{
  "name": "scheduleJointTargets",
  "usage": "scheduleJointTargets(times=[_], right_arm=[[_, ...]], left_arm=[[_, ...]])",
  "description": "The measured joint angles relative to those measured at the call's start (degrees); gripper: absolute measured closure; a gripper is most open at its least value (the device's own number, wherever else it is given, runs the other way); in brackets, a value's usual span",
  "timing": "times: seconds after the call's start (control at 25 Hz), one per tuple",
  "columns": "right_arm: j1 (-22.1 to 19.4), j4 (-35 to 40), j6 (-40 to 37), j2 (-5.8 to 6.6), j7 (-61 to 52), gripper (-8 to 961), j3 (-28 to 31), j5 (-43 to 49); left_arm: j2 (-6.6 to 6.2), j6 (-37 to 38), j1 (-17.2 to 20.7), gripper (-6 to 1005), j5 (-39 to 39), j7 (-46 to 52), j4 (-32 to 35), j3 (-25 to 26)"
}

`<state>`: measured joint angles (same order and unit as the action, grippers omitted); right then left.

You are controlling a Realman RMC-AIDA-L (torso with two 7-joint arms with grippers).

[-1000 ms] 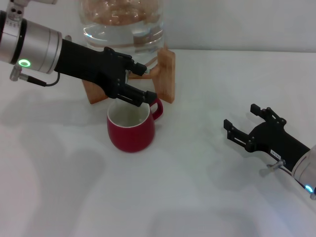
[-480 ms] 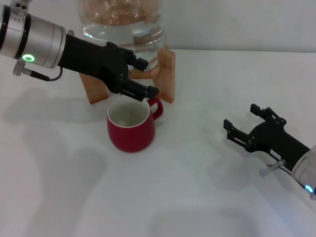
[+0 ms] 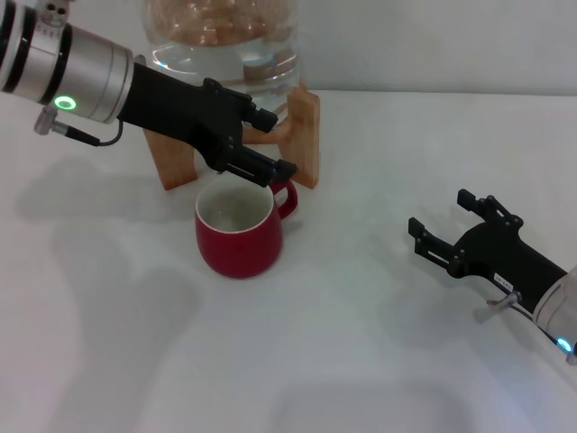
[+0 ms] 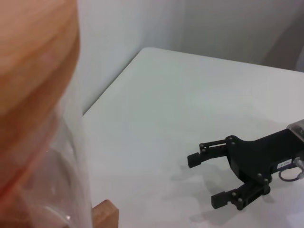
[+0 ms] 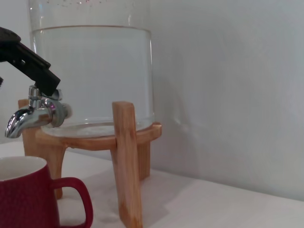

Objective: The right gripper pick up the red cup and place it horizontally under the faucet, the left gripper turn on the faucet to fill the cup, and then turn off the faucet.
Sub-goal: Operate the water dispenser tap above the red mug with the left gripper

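Note:
The red cup (image 3: 239, 231) stands upright on the white table just in front of the dispenser; it also shows in the right wrist view (image 5: 26, 197), directly below the spout. The chrome faucet (image 5: 34, 113) is hidden behind the claw in the head view. My left gripper (image 3: 275, 144) reaches over the cup's back rim, jaws apart, and one finger (image 5: 29, 61) rests at the top of the faucet's lever. No water stream shows. My right gripper (image 3: 440, 213) lies open and empty on the table at the right, far from the cup; it also shows in the left wrist view (image 4: 205, 180).
A large glass water jar (image 3: 225, 45) sits on a wooden stand (image 3: 305, 135) at the back of the table (image 3: 343, 343). A white wall stands behind it.
My left arm has shifted slightly right and back, bringing its claw closer to the faucet. The cup and the right arm have not moved.

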<state>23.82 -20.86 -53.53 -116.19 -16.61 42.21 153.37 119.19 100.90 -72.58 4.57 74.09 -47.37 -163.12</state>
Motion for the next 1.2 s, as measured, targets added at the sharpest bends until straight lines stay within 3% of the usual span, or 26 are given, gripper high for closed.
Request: scheduleJointTargets(times=[1.2], right_arm=[[-0.09, 0.12, -0.35, 0.09, 0.0, 78, 0.18, 0.0]], left_arm=[[0.08, -2.03, -1.0, 128, 0.35, 0.45, -0.41, 0.0]])
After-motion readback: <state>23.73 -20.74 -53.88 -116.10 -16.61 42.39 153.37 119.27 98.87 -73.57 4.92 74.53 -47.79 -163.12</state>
